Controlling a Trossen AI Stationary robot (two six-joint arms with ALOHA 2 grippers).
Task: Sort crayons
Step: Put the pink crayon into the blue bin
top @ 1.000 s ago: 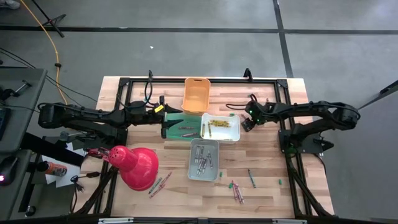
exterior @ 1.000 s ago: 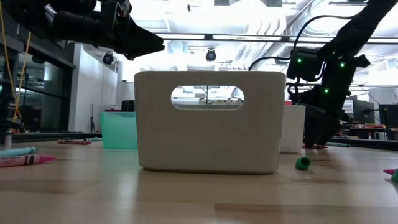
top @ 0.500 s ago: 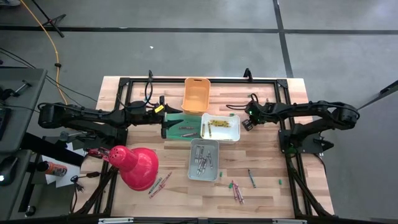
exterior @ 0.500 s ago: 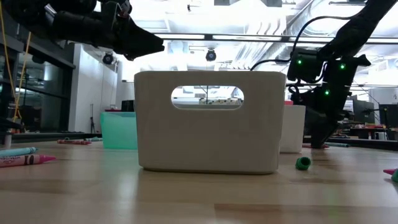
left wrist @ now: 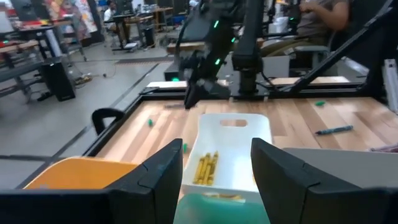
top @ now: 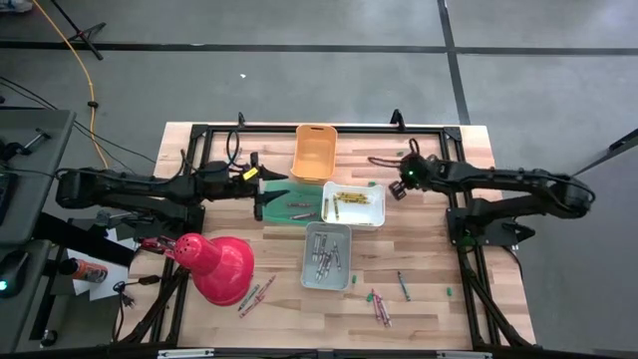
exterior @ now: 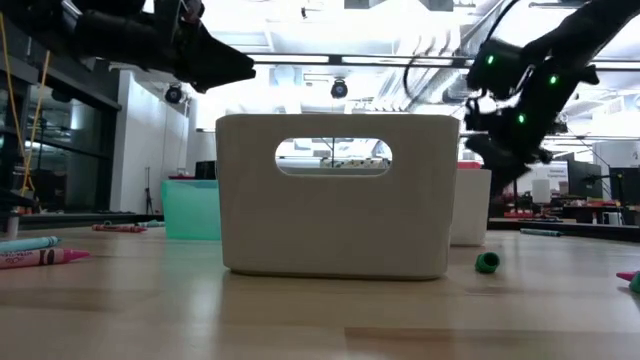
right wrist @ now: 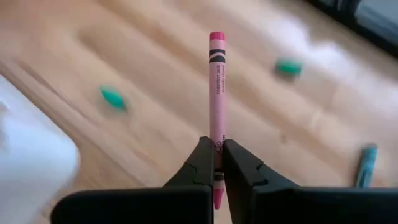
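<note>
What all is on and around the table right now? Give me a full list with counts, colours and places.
orange bin: one, orange, far middle of the table, no crayons visible inside.
green bin: one, teal green, left of the white bin, a few crayons inside.
white bin: one, white, centre, yellow crayons inside.
grey bin: one, light grey, nearer than the white bin, greyish crayons inside.
loose crayons: several, mixed colours, near edge of the table.
lamp: one, pink-red, near left.
wooden table: one, light wood.
pink crayon: one, held by the right gripper.
left gripper: open, over the green bin.
right gripper: shut on the pink crayon, right of the white bin.
</note>
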